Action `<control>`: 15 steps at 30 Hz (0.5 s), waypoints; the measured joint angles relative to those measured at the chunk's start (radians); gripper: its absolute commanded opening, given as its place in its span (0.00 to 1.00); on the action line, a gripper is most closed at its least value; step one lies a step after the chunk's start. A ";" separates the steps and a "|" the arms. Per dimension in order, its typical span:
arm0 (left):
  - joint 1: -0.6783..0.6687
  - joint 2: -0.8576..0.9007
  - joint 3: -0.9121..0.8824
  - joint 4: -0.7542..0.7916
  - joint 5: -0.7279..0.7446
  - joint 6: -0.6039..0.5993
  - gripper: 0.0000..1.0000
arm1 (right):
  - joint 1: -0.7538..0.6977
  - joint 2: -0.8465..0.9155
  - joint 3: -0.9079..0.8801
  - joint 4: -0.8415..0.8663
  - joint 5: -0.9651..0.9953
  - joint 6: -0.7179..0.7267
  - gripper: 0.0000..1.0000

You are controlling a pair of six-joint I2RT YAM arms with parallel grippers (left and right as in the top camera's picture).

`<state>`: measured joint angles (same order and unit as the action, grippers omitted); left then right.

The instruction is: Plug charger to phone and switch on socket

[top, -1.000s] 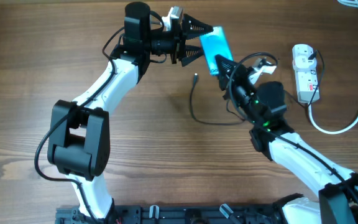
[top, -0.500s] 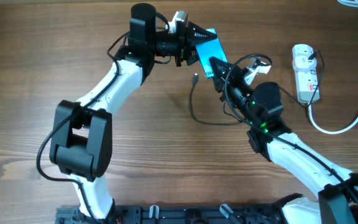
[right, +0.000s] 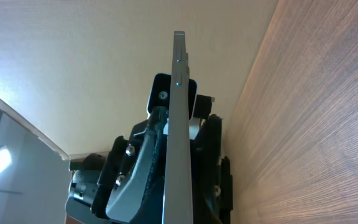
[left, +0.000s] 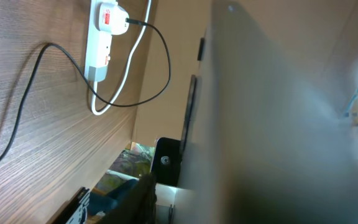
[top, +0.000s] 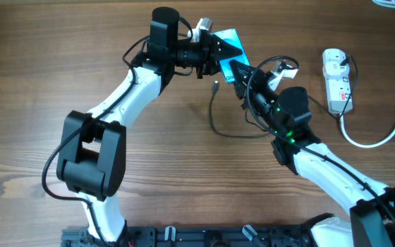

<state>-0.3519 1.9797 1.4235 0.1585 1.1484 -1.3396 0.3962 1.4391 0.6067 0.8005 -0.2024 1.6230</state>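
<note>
The phone [top: 235,42], teal screen up, hangs above the table with my right gripper [top: 236,69] shut on its near end. In the right wrist view the phone [right: 179,93] stands edge-on, clamped between both fingers [right: 143,180]. My left gripper [top: 221,53] straddles the phone's far end, jaws narrow. In the left wrist view the phone [left: 278,124] fills the right side as a grey blur, and a sliver of background shows between it and the one visible finger [left: 143,202]. The charger [top: 212,113] lies on the wood, its tip [top: 215,85] below the phone. The socket [top: 337,79] lies at the right.
A thick white cord [top: 382,134] loops from the socket towards the table's right edge. In the left wrist view the socket [left: 99,43] has the black charger cable [left: 160,68] plugged into it. Both arms cross the table's middle.
My left gripper has moved right onto the phone's far end and its jaws have narrowed from wide open. The right gripper has carried the phone slightly left.
</note>
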 measured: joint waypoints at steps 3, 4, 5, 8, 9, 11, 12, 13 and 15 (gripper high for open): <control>0.000 0.000 0.000 0.002 -0.006 0.008 0.09 | 0.000 0.000 0.000 -0.001 0.000 0.023 0.04; 0.000 0.000 0.000 0.002 -0.010 0.012 0.06 | 0.000 0.001 0.000 0.000 0.001 0.042 0.04; 0.000 0.000 0.000 0.004 -0.012 0.023 0.04 | 0.000 0.001 0.000 0.000 0.001 0.062 0.04; -0.001 0.000 0.000 0.006 -0.021 0.045 0.04 | -0.003 0.001 0.004 -0.001 0.002 0.104 0.04; -0.001 0.000 0.000 0.006 -0.024 0.045 0.04 | -0.003 0.001 0.004 -0.002 0.002 0.108 0.04; -0.002 0.000 0.000 0.005 -0.029 0.045 0.04 | -0.004 0.001 0.004 -0.003 0.002 0.114 0.04; -0.002 0.000 0.000 0.004 -0.031 0.045 0.04 | -0.004 0.001 0.004 -0.003 0.002 0.120 0.04; -0.003 0.000 0.000 0.003 -0.034 0.045 0.04 | -0.005 0.001 0.004 -0.004 0.002 0.121 0.04; -0.003 0.000 0.000 0.002 -0.037 0.045 0.04 | -0.005 0.002 0.004 -0.005 0.002 0.125 0.13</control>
<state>-0.3553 1.9793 1.4235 0.1600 1.1110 -1.2949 0.3912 1.4410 0.6106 0.7959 -0.2005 1.7477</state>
